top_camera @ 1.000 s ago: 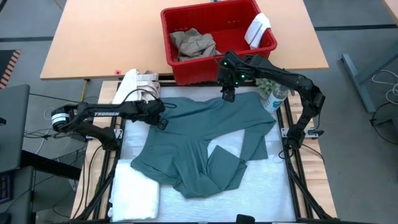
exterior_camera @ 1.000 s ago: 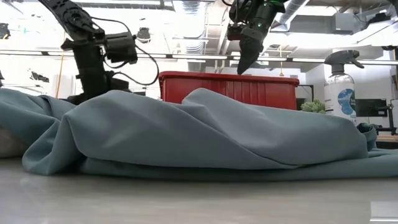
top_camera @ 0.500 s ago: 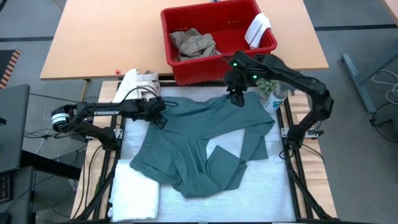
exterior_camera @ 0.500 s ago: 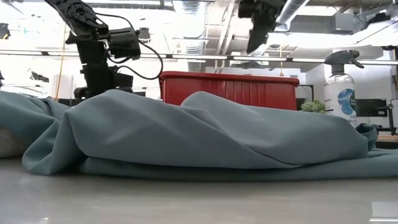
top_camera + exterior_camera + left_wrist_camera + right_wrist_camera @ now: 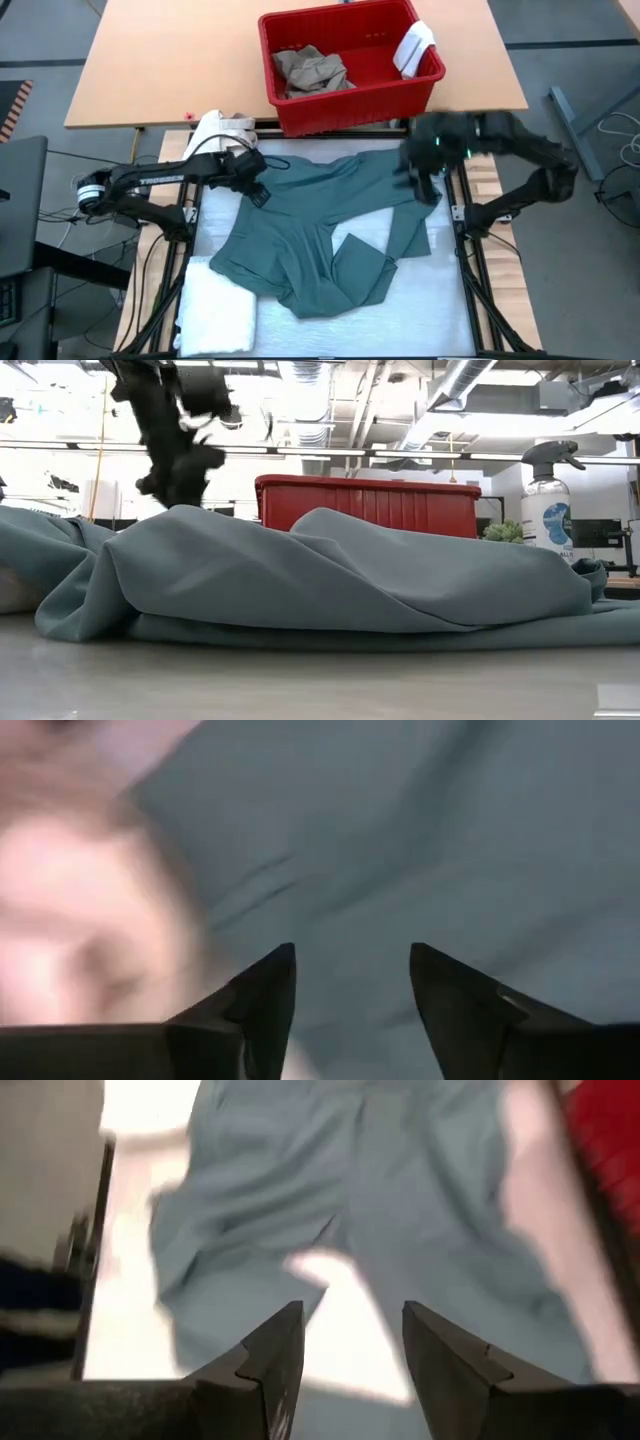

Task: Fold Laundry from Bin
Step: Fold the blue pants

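The large teal garment (image 5: 320, 230) lies crumpled and partly spread on the white work surface, and it fills the low view (image 5: 330, 570). My left gripper (image 5: 260, 193) hovers open over its far-left corner, teal cloth (image 5: 450, 840) showing below the fingers (image 5: 350, 955). My right gripper (image 5: 425, 185), blurred, hangs open above the garment's right side (image 5: 400, 1210), with nothing between its fingers (image 5: 352, 1310). The red bin (image 5: 340, 105) stands beyond the far edge, holding tan trousers (image 5: 310, 70) and a small white cloth (image 5: 415, 45). A folded white towel (image 5: 215, 315) lies at the near left.
A cream canvas bundle (image 5: 222, 135) sits at the far-left corner beside my left arm. A spray bottle (image 5: 548, 500) stands at the far right. The black frame rails (image 5: 465, 260) border the work surface. White surface shows along the near edge and near right.
My right gripper has swung from just in front of the bin toward the table's right and near edges and has risen, leaving the top of the low view. My left gripper has lifted above the garment's far-left corner. The garment lies as before.
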